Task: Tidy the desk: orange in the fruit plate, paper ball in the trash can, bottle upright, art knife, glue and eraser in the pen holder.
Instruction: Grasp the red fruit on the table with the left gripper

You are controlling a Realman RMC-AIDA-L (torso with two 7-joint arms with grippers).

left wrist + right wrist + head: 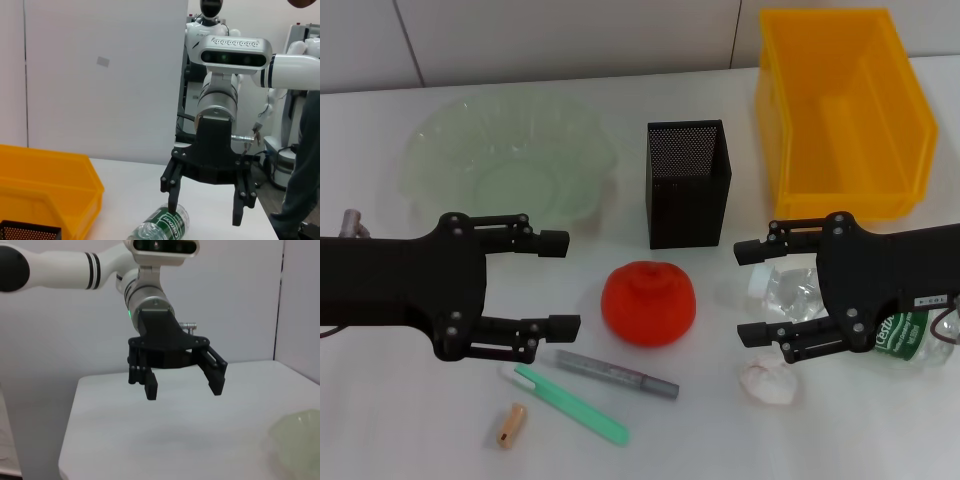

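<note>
Head view shows a white table [650,440] with both arms reaching in from the sides. At its centre lies the orange [649,303], on the bare surface. At 12 o'clock from the orange stands the pen holder [687,182], upright and a little apart from it. At 10 o'clock sits the fruit plate [510,160], with nothing in it. At 2 o'clock, well apart, stands the trash can [840,110], near the table's far right corner.

At 6 o'clock from the orange lies a grey stick [616,373], and just below it a green stick [570,404], both slanted alike. Near the green stick's left end, at 7 o'clock from the orange, lies the eraser [510,424].

Left end effector [565,284] hovers at 9 o'clock from the orange, near it but not touching, its fingers spread wide and holding nothing. Right end effector [748,292] hovers at 3 o'clock from the orange, fingers likewise parted and empty. Beneath and behind it the bottle [905,335] lies on its side, partly hidden by the arm; the left wrist view shows the bottle [162,226] flat on the table under the right end effector [204,210]. At 4 o'clock from the orange, just below the right fingers, rests the paper ball [767,381].
</note>
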